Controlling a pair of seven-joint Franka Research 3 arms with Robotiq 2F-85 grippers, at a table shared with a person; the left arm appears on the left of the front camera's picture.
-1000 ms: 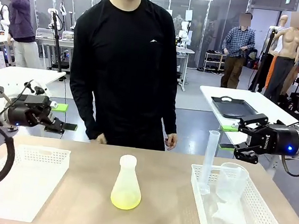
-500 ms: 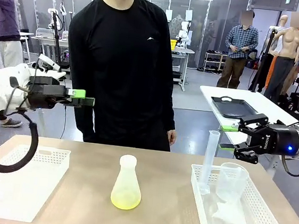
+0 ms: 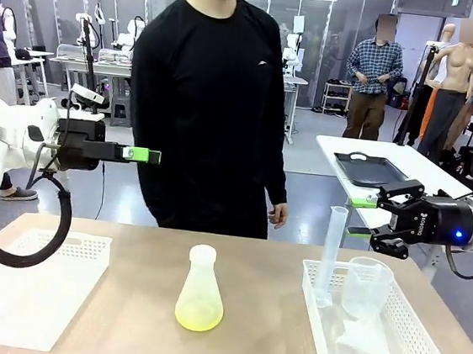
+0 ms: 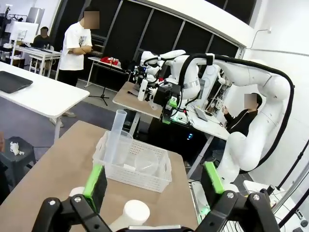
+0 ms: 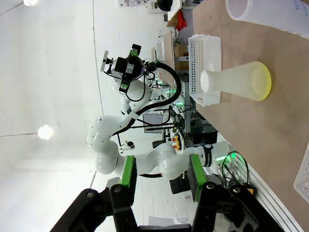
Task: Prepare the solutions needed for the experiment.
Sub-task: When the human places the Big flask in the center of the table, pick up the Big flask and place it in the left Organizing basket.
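The solutions lie shallow, pale yellow-green, in the frosted flask.

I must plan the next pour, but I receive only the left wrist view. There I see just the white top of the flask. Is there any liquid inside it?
Observer: Yes. In the front view the conical flask holds a shallow yellow-green solution at its bottom, far below the neck.
Operator: Thank you. Is the right gripper carrying something?
Observer: No. The right gripper hangs above the table's right side, and its own wrist view shows the fingers apart with nothing between them.
Operator: What stands on the other side of the flask?
Observer: A white basket lies to the robot's left of the flask, apart from it.
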